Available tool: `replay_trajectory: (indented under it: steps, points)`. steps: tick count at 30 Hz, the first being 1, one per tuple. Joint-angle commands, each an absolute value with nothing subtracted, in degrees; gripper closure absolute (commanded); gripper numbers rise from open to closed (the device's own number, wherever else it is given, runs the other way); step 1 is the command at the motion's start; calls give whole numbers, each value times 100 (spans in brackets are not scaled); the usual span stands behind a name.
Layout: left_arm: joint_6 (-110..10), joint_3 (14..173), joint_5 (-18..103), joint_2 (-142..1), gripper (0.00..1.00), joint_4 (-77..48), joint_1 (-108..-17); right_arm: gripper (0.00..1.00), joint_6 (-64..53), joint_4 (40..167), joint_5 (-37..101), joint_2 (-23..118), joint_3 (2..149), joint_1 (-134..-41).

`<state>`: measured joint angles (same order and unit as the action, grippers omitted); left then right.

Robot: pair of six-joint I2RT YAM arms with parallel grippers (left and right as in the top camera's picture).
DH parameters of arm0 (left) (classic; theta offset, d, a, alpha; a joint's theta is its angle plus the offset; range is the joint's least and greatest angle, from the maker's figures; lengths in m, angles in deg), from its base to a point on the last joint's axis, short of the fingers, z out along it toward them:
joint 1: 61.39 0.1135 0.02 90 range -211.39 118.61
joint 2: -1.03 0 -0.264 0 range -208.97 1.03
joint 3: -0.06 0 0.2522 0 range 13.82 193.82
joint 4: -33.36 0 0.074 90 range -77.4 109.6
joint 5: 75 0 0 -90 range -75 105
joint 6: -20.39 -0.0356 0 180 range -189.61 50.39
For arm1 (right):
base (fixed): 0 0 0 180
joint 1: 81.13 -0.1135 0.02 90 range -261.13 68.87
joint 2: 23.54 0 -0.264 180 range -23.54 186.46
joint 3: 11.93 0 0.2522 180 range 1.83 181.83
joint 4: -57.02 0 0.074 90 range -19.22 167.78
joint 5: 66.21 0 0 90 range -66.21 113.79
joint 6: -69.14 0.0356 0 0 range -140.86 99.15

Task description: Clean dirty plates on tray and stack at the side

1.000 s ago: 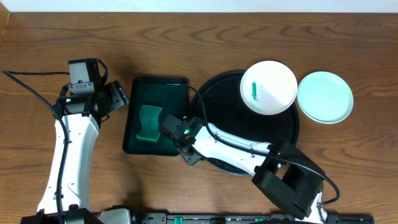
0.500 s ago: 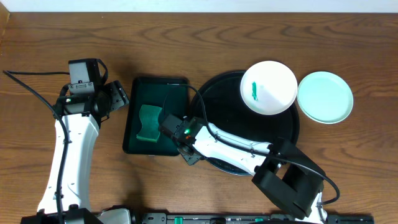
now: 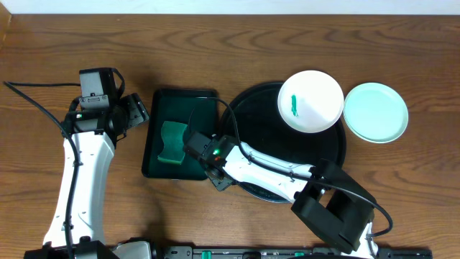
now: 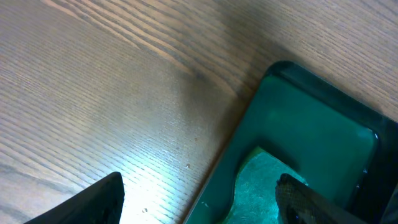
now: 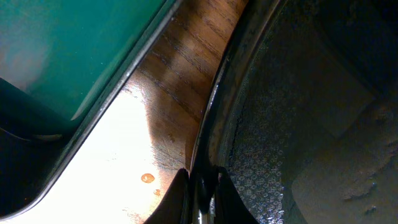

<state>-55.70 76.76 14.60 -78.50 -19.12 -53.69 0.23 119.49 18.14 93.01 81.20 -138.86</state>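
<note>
Right hand (image 5: 199,194) is clamped shut on the rim of the tray (image 5: 298,124); left hand (image 4: 202,199) gapes wide, empty, above the desk (image 4: 93,93).

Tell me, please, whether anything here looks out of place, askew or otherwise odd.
The round white plate, marked with a green smear, sits askew on the large round black glossy tray and overhangs its far rim. The right pincer is shut on that tray's left rim, not on a plate.

Table (image 3: 402,43): black tray (image 3: 253,115), green tray (image 3: 161,108) (green sponge (image 3: 375,112))
</note>
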Motion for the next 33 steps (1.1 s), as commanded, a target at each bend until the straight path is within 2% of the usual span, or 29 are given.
replay_trajectory:
  steps: [1,33]
  points:
    - [-5537,7704,1388,-7872,21,-1917,-5358,99,-74,11770,2587,9378,8075,-14050]
    - [-5537,7704,1388,-7872,22,-1917,-5358,99,-266,11680,3053,9343,8077,-14113]
